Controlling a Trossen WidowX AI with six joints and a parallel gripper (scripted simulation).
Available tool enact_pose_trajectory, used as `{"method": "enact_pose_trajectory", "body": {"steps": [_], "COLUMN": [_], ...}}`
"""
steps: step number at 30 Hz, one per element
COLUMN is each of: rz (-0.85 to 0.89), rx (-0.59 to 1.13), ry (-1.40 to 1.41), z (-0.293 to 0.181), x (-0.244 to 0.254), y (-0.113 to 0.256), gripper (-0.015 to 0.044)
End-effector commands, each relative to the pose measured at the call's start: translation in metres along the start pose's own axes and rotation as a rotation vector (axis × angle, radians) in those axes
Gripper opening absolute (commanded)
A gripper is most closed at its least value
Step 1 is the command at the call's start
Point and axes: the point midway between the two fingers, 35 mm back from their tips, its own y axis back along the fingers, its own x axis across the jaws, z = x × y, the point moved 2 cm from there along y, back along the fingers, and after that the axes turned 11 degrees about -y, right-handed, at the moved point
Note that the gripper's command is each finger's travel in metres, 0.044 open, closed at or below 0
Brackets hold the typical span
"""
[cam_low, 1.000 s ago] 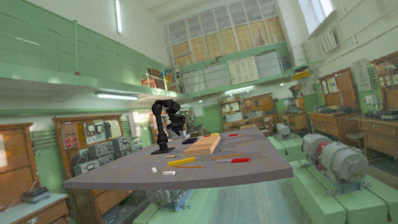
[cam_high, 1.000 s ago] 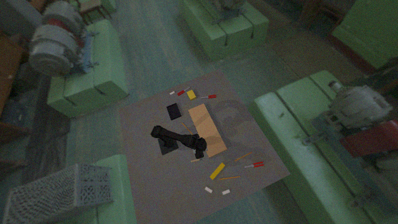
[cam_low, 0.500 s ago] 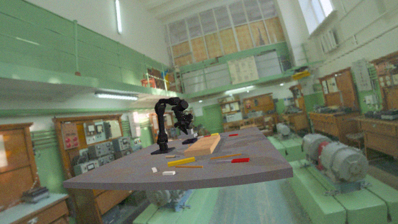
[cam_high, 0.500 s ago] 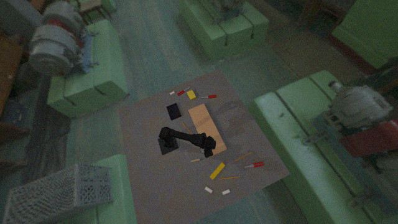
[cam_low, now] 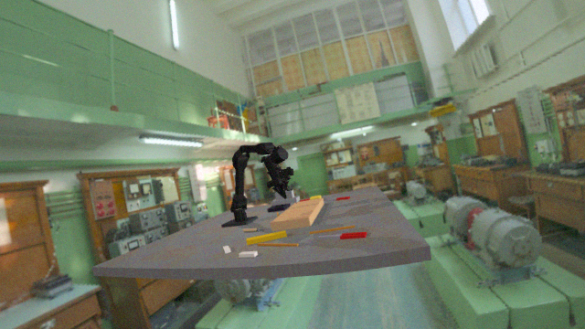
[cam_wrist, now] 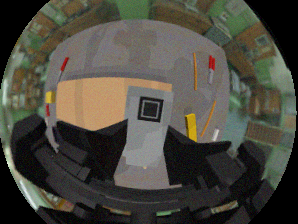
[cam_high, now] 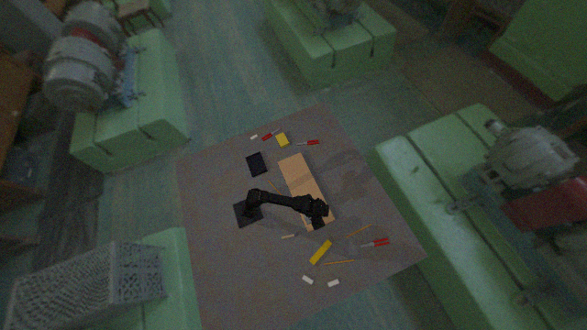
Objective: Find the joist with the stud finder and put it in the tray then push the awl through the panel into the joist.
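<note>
The stud finder (cam_wrist: 145, 147), light grey with a dark square on its face, is held between the fingers of my gripper (cam_wrist: 146, 122) (cam_low: 286, 194). My gripper is shut on it, above the end of the panel nearer the yellow bar, clear of the surface. The tan wooden floor panel (cam_high: 297, 173) (cam_low: 294, 217) (cam_wrist: 95, 106) lies on the table; no joist or hole shows. The black tray (cam_high: 256, 164) (cam_low: 278, 207) lies beside the panel's far end and looks empty. The awl (cam_high: 288, 236) (cam_low: 250, 229), with its pale wooden handle, lies on the table near the panel's near end.
A yellow bar (cam_high: 320, 252) (cam_low: 266, 237) (cam_wrist: 191, 127), pencils (cam_high: 339, 262) (cam_low: 332, 229), white blocks (cam_high: 333, 282) (cam_low: 248, 254) and a red-handled screwdriver (cam_high: 381, 242) (cam_low: 353, 236) lie past the near end. A yellow block (cam_high: 282, 139) and two more red-handled tools lie past the far end.
</note>
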Motion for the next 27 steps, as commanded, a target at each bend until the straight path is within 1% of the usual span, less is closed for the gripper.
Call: {"method": "enact_pose_trajectory", "body": {"steps": [1,27], "rz": [0.000,0.000], "rx": [-0.018,-0.018], "ry": [0.009,0.009], "z": [0.005,-0.001], "x": [0.000,-0.003], "y": [0.003,-0.030], "gripper": [0.0000,0.0000]}}
